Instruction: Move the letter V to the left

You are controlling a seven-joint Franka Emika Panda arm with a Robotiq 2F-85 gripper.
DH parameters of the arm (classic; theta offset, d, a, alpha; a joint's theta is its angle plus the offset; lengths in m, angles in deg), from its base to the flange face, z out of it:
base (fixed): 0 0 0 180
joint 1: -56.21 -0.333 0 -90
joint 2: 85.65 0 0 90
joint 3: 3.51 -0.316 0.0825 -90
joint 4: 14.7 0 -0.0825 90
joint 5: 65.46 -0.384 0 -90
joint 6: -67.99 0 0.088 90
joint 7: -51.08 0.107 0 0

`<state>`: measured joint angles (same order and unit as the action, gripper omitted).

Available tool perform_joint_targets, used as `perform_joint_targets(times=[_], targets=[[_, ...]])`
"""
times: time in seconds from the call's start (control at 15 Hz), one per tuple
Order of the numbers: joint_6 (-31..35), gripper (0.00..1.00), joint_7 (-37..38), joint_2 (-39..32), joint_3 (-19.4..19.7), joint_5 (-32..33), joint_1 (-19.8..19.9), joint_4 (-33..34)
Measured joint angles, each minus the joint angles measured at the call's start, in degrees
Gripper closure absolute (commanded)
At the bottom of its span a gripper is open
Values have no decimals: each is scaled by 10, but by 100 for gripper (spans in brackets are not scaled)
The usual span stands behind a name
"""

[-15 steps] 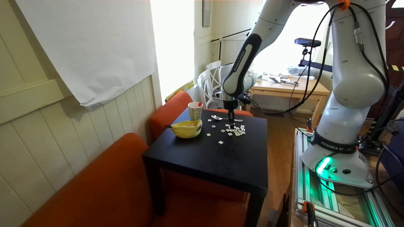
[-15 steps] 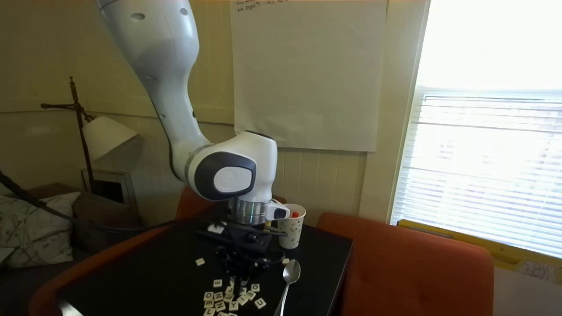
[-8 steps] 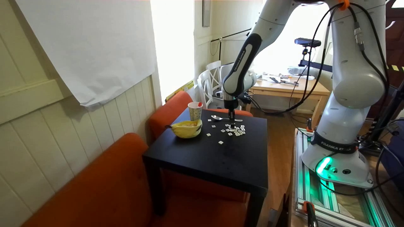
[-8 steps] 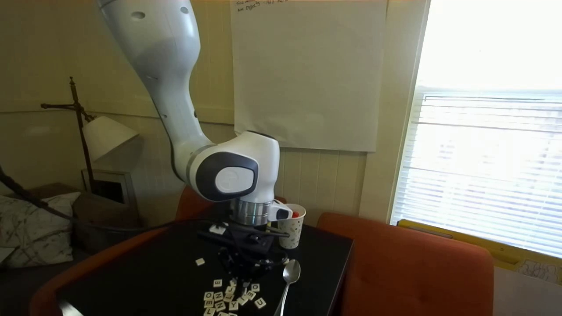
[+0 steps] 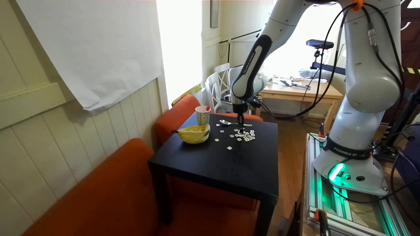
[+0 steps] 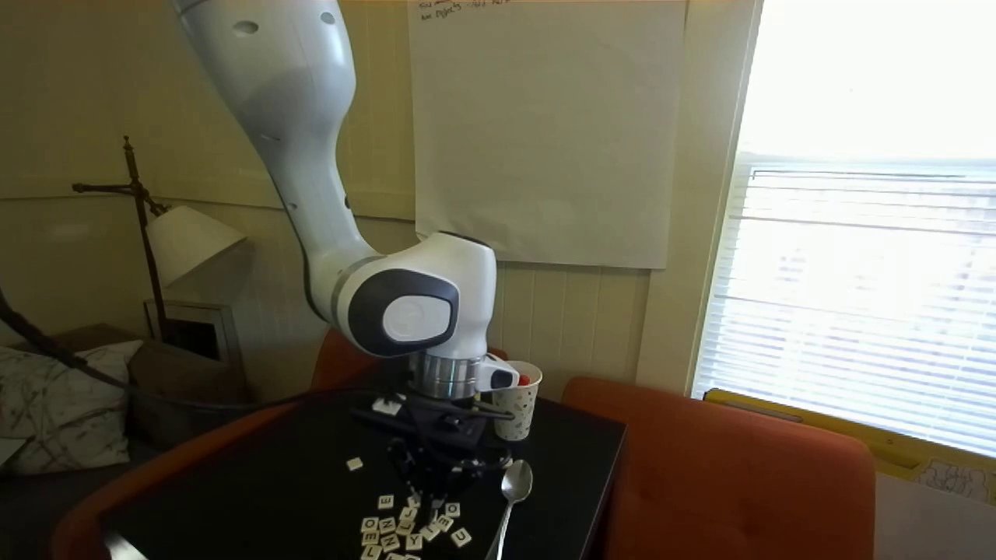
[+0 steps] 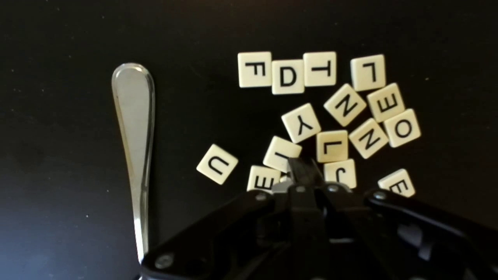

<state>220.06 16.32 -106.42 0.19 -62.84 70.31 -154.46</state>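
Letter tiles (image 7: 332,144) square; black gripper (image 7: 306,171) pinched together; spoon (image 7: 137,128) glossy metal.

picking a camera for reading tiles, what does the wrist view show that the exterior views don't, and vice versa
Only the wrist view: readable faces on the F tile, D tile and T tile.

Only the exterior views: the paper cup and the spoon's head, in both; the yellow bowl and the lamp, each plain in an exterior view.

Shared: the black table, the letter tiles, the spoon's handle and the pincer.
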Motion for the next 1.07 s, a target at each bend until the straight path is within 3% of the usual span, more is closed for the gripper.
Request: perform_joint_targets(times=[1.07], targets=[[-24, 98, 0, -18, -19, 2, -2, 36]])
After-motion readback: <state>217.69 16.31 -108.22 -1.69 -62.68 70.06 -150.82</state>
